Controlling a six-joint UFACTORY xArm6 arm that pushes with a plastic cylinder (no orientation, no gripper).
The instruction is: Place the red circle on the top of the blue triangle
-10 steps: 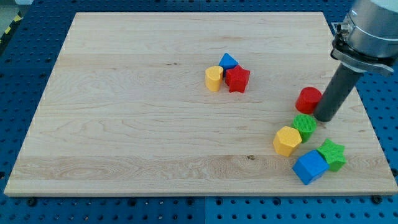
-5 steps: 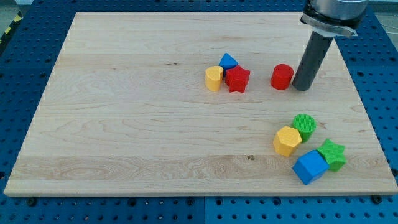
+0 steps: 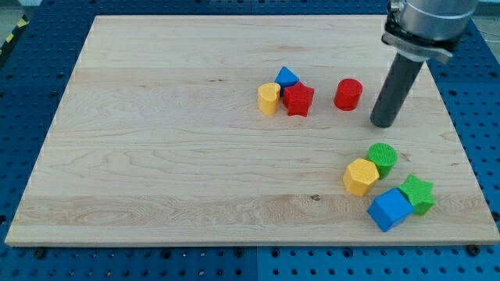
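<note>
In the camera view, the pale wooden board (image 3: 156, 156) lies on a blue perforated bench. My tip (image 3: 382, 123), the lower end of the straight dark rod, rests on the board near its right edge, in the upper half. There are no jaws to report: the arm ends in the bare rod, which holds nothing.

The red circle block (image 3: 348, 94) stands just to the upper left of my tip, apart from it, with bare wood between them. The blue triangle block (image 3: 287, 76) sits further left, near the middle of the board's upper half, touching the yellow block (image 3: 269, 98) and the red star block (image 3: 298, 100) below it.

Toward the bottom right corner a second cluster lies close together: a green circle block (image 3: 383, 158), a yellow hexagon block (image 3: 361, 176), a green star block (image 3: 417, 193) and a blue cube block (image 3: 389, 209).
</note>
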